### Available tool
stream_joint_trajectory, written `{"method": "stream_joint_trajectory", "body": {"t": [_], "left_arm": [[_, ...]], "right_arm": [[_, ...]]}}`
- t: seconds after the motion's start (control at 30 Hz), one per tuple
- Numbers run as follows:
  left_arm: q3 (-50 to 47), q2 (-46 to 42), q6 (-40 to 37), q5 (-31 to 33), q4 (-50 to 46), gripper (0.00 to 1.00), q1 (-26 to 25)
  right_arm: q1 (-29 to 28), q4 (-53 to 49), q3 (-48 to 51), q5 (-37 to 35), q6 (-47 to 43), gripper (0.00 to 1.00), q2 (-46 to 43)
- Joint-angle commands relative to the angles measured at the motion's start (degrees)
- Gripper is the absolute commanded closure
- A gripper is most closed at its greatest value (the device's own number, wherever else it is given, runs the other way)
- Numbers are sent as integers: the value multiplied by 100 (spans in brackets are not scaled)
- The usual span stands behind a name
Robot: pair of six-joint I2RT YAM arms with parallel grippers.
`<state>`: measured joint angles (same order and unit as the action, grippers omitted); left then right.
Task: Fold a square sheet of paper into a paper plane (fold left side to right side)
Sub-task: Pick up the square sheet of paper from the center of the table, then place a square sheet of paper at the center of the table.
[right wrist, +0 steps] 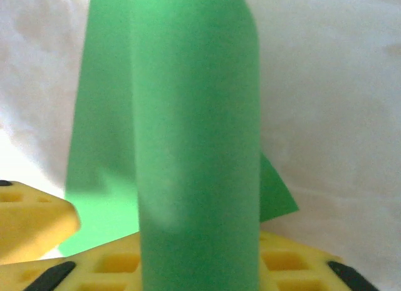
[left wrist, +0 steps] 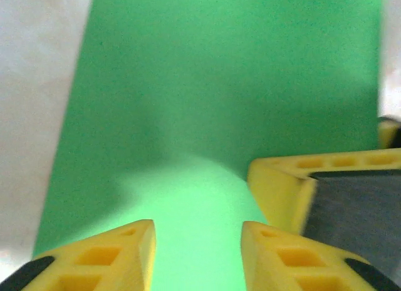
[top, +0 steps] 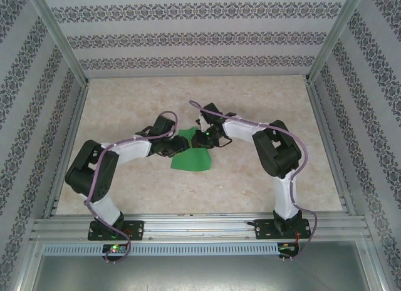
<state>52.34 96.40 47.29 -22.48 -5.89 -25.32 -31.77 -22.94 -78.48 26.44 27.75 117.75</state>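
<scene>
With the left end effector (left wrist: 197, 241) narrowly parted and the right end effector (top: 202, 139) in an unclear grip, the curled paper (top: 193, 160) could spring back flat.

Patterned wallpaper walls (top: 188, 37), beige marbled tabletop (top: 188, 197), aluminium rails (top: 188, 223)

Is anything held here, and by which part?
The square sheet of paper: its curled-over flap lies across the right claw, but a closed pinch cannot be told. The left claw stands open astride it.
</scene>
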Motion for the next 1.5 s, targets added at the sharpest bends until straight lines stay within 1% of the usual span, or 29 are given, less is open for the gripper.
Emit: {"method": "stream_joint_trajectory", "body": {"t": [0.0, 0.07, 0.13, 0.2, 0.27, 0.3, 0.37, 0.4, 0.43, 0.57, 0.67, 0.8, 0.97, 1.13, 1.2, 1.23, 1.27, 1.33, 1.4, 1.47], "left_arm": [[-213, -678, -301, -78, 65, 52, 244], [-411, -1088, -452, -174, 62, 44, 428], [-659, -1517, -642, -397, 166, 39, 677], [-924, -1998, -914, -693, 321, 30, 934], [-1149, -2441, -1178, -1188, 594, 21, 1161], [-1286, -2671, -1244, -1511, 834, 15, 1266], [-1515, -3062, -1262, -2032, 1368, 7, 1413], [-1600, -3238, -1246, -2203, 1585, 2, 1446], [-1652, -3383, -1254, -2331, 1783, 0, 1460], [-1639, -3679, -1344, -2789, 2240, 0, 1480], [-1481, -3611, -1311, -3155, 2532, 0, 1471], [-1279, -3409, -1128, -3582, 3070, 0, 1469], [-1038, -3149, -1029, -3883, 3381, 0, 1434], [-863, -2932, -1090, -4024, 3308, 0, 1303], [-819, -2851, -1060, -4100, 3326, 4, 1250], [-798, -2821, -1042, -4125, 3328, 10, 1228], [-787, -2787, -1021, -4156, 3356, 19, 1216], [-798, -2725, -942, -4166, 3445, 44, 1203], [-815, -2692, -926, -4122, 3446, 65, 1203], [-837, -2657, -891, -4109, 3464, 84, 1201]], "right_arm": [[299, 865, 422, 893, 210, 73, -517], [457, 1346, 722, 1281, 323, 75, -721], [618, 1781, 1007, 1644, 408, 75, -954], [781, 2086, 1234, 2004, 403, 75, -1182], [926, 2341, 1458, 2364, 349, 75, -1456], [1002, 2471, 1554, 2551, 321, 75, -1616], [1113, 2716, 1761, 2911, 294, 75, -1935], [1160, 2779, 1833, 3104, 265, 75, -2107], [1188, 2798, 1866, 3271, 221, 75, -2260], [1232, 2803, 1933, 3873, 142, 75, -2873], [1210, 2867, 1917, 4207, 230, 76, -3231], [1034, 2962, 1824, 4494, 348, 76, -3600], [725, 3006, 1655, 4537, 402, 76, -3822], [521, 3088, 1497, 4463, 420, 76, -3768], [505, 3059, 1467, 4309, 400, 76, -3704], [514, 3055, 1450, 4237, 398, 76, -3644], [530, 3021, 1436, 4125, 383, 76, -3610], [566, 3005, 1458, 3905, 360, 75, -3557], [592, 2936, 1461, 3769, 309, 73, -3509], [617, 2809, 1458, 3625, 234, 70, -3454]]}}
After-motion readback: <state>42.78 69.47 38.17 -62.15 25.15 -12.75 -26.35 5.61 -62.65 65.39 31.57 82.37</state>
